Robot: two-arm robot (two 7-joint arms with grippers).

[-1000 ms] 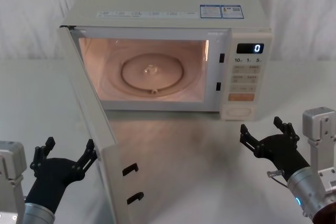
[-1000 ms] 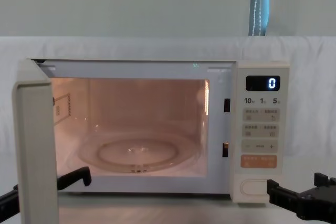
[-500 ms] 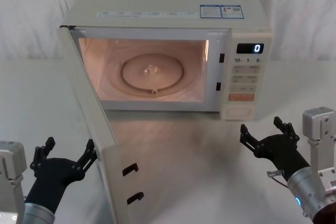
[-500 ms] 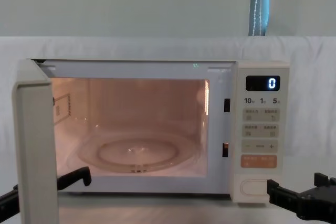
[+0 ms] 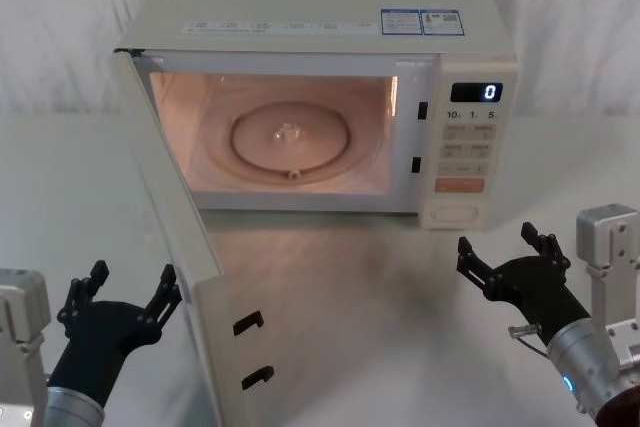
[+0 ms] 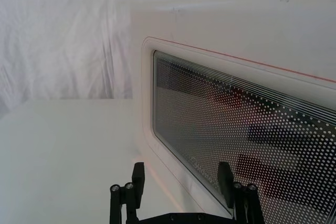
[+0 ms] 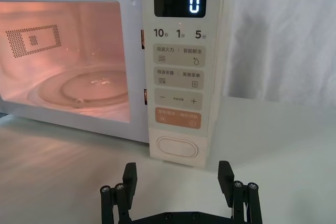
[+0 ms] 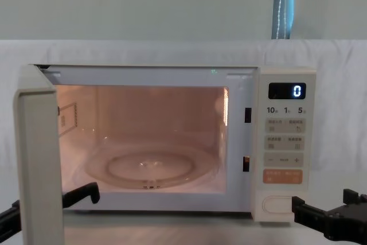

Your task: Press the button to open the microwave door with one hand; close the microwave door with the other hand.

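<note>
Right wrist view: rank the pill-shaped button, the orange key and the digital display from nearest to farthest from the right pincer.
Measured from the right pincer, which is open:
1. The pill-shaped button, lowest on the control panel, just ahead.
2. The orange key, directly above the button.
3. The digital display, at the panel's top, showing 0.

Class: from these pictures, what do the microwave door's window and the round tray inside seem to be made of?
Door window: probably dark glass over perforated metal mesh; a fine dot grid shows across it. Tray: likely clear glass; it looks see-through, with ringed glints under the oven light. Neither can be confirmed by sight alone.
</note>
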